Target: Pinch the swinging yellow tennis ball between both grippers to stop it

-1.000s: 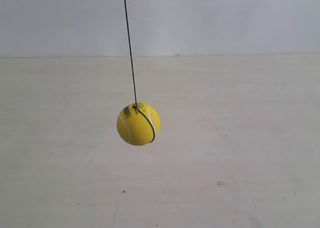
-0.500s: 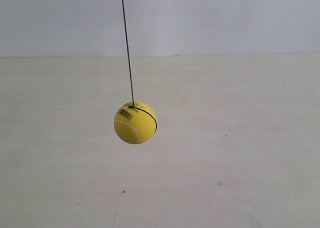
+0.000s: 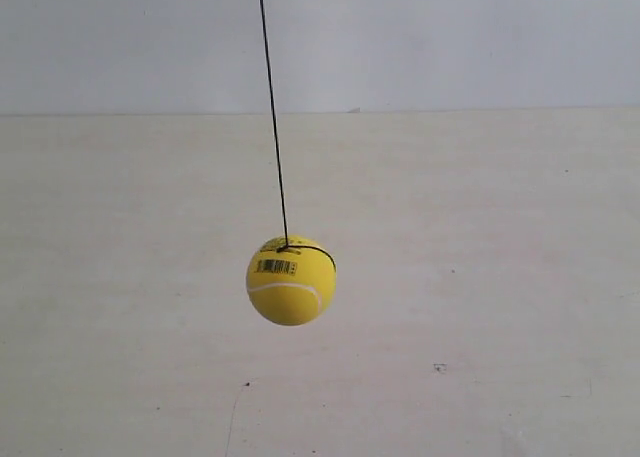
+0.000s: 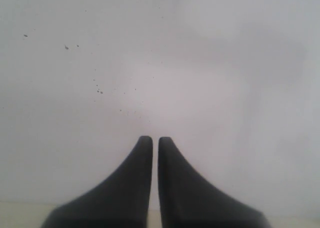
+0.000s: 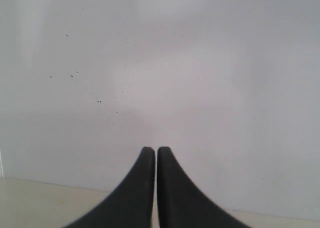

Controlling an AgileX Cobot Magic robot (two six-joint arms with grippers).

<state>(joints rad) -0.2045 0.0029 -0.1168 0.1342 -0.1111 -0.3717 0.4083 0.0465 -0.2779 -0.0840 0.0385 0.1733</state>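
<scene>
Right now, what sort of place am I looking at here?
Probably a robot test bench or lab: a yellow tennis ball hangs on a thin string above a pale table, a blank white wall behind, and the left gripper and right gripper point at plain wall.

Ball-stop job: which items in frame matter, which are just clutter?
Job: bright yellow tennis ball, thin dark string, black wedge-jawed left end effector, black wedge-jawed right end effector.
Just there: cream tabletop, white wall, small dark speck on tabletop.
</scene>
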